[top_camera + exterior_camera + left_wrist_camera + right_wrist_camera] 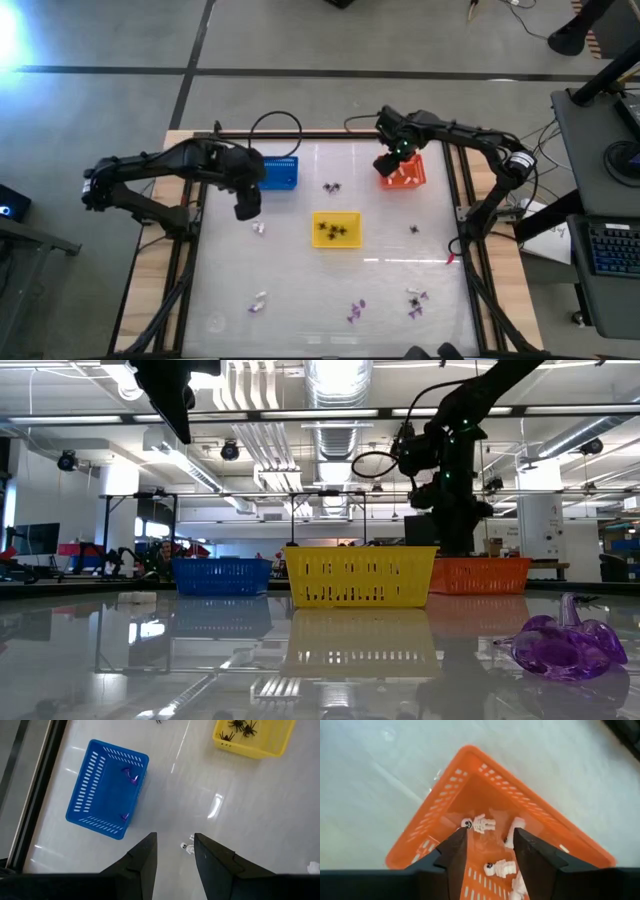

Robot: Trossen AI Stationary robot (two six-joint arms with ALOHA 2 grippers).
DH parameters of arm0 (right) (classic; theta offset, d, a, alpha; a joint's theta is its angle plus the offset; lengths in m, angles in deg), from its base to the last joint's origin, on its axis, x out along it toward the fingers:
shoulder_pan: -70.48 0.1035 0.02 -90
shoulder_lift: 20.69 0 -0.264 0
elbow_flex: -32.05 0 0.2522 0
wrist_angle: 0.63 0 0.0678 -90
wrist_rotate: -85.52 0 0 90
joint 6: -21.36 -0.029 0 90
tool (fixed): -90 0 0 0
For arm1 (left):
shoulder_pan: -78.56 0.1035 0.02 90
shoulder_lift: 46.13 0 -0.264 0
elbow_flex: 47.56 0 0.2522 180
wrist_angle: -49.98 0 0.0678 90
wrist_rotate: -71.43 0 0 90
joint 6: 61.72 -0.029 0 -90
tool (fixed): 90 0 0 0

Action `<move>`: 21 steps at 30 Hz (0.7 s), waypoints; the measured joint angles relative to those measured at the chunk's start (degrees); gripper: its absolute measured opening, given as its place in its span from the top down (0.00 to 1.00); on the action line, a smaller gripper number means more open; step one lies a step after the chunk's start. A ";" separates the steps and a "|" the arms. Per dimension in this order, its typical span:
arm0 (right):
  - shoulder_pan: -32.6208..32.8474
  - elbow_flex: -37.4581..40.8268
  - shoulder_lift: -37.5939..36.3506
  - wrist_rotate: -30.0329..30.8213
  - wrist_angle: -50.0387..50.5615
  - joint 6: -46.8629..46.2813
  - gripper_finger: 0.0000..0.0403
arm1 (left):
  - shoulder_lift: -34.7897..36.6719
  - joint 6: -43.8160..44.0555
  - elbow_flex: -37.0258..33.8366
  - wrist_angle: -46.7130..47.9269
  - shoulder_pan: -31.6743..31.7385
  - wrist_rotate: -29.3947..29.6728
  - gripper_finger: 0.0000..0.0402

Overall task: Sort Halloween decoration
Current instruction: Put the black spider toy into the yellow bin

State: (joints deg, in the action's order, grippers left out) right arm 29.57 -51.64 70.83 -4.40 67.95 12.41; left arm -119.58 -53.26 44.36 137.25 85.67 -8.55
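While the right pincer (489,851) hangs over the orange basket (404,172) at the far right of the counter (300,270), its fingers stand apart with nothing between them. Inside that basket lie several white skeleton trinkets (481,823), one just beyond the fingertips and others lower down near them.

At the far left, the left pincer (175,851) hovers above the bare counter, just beside the blue basket (106,788). Its fingers are also spread and hold nothing. A small white trinket (186,845) lies on the counter right below the gap between them. Three purple trinkets (131,776) rest in the blue basket, two near the wall on the yellow basket's side and one at a corner.

Between the two arms sits the yellow basket (336,229), holding black spiders (337,231). More spiders (331,187) lie loose on the counter between the blue and orange baskets, and a single one (414,229) lies to the right of the yellow basket.

Toward the near edge, purple pieces (356,311) and a white piece (259,301) remain scattered. In the low view, one purple trinket (562,647) lies close to the camera.
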 joint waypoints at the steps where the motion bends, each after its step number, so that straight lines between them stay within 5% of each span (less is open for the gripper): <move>1: 0.00 -0.72 0.00 -0.04 0.91 0.00 0.61 | -0.39 -0.15 0.00 0.00 0.00 0.00 0.72; 11: 2.22 -6.67 -0.02 -6.35 4.93 -1.07 0.60 | -4.72 -3.01 0.00 1.14 0.00 -0.04 0.72; 21: 5.67 -7.26 0.11 -12.57 -8.59 8.45 0.60 | -3.67 -3.13 0.00 2.31 0.00 -0.04 0.72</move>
State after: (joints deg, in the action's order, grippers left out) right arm 35.25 -58.90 70.94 -16.97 59.36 20.87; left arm -123.25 -56.39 44.36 139.56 85.67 -8.59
